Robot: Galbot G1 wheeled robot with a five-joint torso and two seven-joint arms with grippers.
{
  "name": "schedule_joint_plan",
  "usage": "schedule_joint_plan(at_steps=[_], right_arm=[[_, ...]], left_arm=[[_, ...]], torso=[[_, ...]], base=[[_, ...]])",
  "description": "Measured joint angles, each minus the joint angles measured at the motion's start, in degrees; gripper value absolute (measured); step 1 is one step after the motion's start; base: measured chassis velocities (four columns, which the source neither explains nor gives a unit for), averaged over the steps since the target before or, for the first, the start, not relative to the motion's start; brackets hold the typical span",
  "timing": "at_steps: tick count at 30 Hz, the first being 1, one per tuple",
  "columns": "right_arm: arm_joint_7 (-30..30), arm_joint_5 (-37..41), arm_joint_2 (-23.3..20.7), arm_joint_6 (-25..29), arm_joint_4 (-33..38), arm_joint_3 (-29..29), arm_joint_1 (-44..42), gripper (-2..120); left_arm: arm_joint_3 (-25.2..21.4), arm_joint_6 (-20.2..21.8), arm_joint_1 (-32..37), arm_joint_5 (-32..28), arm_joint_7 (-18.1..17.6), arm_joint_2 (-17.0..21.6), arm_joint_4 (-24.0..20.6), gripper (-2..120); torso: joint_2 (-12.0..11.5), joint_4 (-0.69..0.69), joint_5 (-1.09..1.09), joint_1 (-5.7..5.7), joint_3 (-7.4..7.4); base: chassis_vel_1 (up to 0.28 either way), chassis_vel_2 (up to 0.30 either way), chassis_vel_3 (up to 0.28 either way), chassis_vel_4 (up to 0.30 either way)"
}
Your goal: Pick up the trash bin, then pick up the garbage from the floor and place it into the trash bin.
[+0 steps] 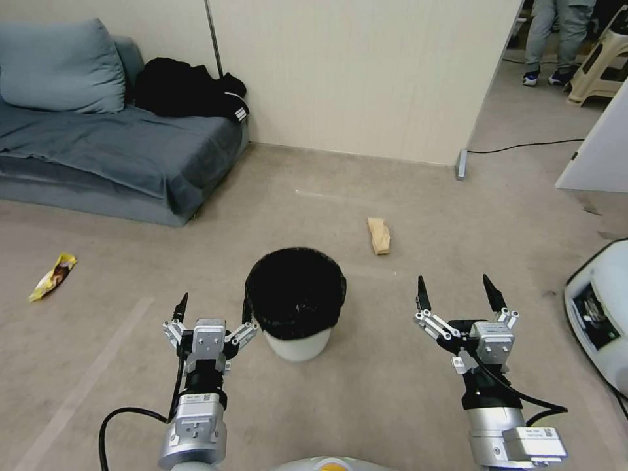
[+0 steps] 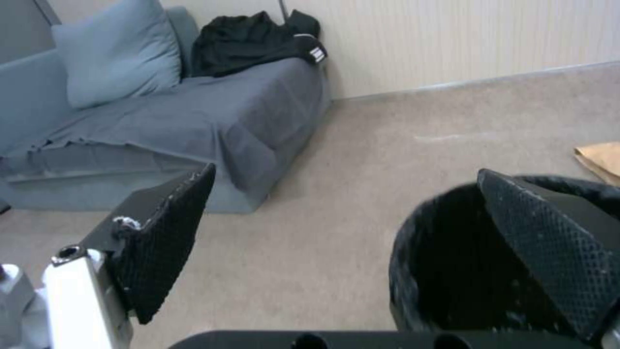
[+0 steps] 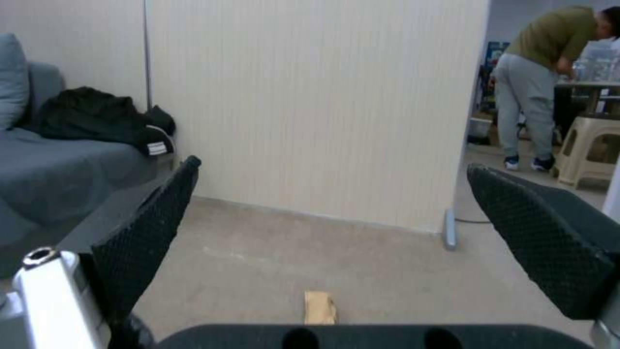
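Note:
The trash bin (image 1: 296, 307), white with a black bag liner, stands upright on the floor (image 1: 392, 392) just ahead of me. My left gripper (image 1: 214, 304) hovers open beside the bin's left side, one fingertip close to the rim; in the left wrist view that finger overlaps the bin (image 2: 452, 261). My right gripper (image 1: 456, 291) is open in the air to the right of the bin, holding nothing. Garbage lies on the carpet: a brown paper bag (image 1: 379, 235) (image 3: 319, 307) (image 2: 600, 160) beyond the bin, and a yellow wrapper (image 1: 53, 276) far left.
A grey sofa (image 1: 98, 150) with a cushion and a black garment (image 1: 190, 88) stands at the back left. A pale partition wall (image 1: 366, 78) closes the back. A white machine (image 1: 602, 320) sits at the right edge, a cable (image 1: 523, 145) runs behind.

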Motion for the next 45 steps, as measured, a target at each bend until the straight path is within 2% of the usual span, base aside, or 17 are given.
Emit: schedule_joint_plan(at_steps=[10, 15, 24, 27, 29, 30, 31, 33, 34, 37, 45], right_arm=[[-0.61, -0.16, 0.0, 2.21, -0.37, 0.02, 0.06, 100], [1.29, 0.21, 0.0, 2.82, -1.04, -0.59, 0.9, 100], [2.09, -2.22, 0.0, 4.18, -1.5, -1.38, 1.27, 100], [2.1, -3.45, 0.13, 4.41, -1.64, -2.25, 1.36, 100], [2.15, -3.53, 0.06, 4.45, -1.78, -2.48, 1.36, 100], [2.49, -3.66, -0.25, 4.68, -2.03, -2.81, 1.33, 100], [2.49, -3.66, -0.25, 4.68, -2.03, -2.81, 1.33, 100], [3.38, -4.28, -0.4, 5.27, -2.14, -2.83, 1.18, 100], [3.38, -4.28, -0.4, 5.27, -2.14, -2.83, 1.18, 100], [3.93, -6.19, -0.07, 5.65, -1.44, -2.39, 1.17, 100], [3.96, -9.21, 0.0, 6.88, 0.2, -1.85, -0.09, 100]], left_arm=[[0.29, 0.0, -0.02, 0.76, -0.02, -0.31, 0.44, 99], [0.01, 0.48, 0.02, -0.68, 0.6, -0.54, -0.13, 99], [-1.45, 3.06, -3.21, -11.23, 1.45, -0.75, -0.91, 100], [-3.5, 5.79, -7.29, -21.57, 1.29, 0.69, 0.24, 100], [-4.03, 6.39, -8.12, -23.33, 1.08, 0.99, 0.8, 100], [-4.91, 8.05, -9.97, -26.39, 0.81, 1.78, 2.0, 100], [-4.91, 8.05, -9.97, -26.39, 0.81, 1.78, 2.0, 100], [-5.39, 11.98, -12.16, -30.37, 0.89, 2.87, 3.44, 100], [-5.39, 11.98, -12.16, -30.37, 0.89, 2.87, 3.44, 100], [-5.73, 17.59, -15.08, -35.59, 0.66, 3.9, 5.52, 100], [-6.11, 21.25, -18.75, -39.85, 0.68, 5.66, 9.53, 100]], torso=[[0.0, -0.01, 0.0, -0.01, -0.01], [0.0, 0.0, 0.0, -0.01, -0.01], [0.0, 0.0, 0.0, 0.0, -0.01], [0.0, -0.01, 0.0, -0.01, -0.01], [0.0, -0.01, -0.02, 0.0, -0.01], [0.0, 0.0, 0.0, 0.0, -0.01], [0.0, 0.0, 0.0, 0.0, -0.01], [0.0, 0.0, -0.01, 0.0, -0.01], [0.0, 0.0, -0.01, 0.0, -0.01], [0.0, -0.01, 0.0, 0.0, 0.0], [0.0, -0.01, 0.0, 0.0, 0.0]], base=[[-0.035, 0.038, 0.049, -0.034], [0.013, -0.004, -0.01, 0.007], [0.0, 0.0, 0.0, 0.0], [0.0, 0.0, 0.0, 0.0], [0.0, 0.0, 0.0, 0.0], [0.0, 0.0, 0.0, 0.0], [0.0, 0.0, 0.0, 0.0], [0.0, 0.0, 0.0, 0.0], [0.0, 0.0, 0.0, 0.0], [0.0, 0.0, 0.0, 0.0], [0.0, 0.0, 0.0, 0.0]])
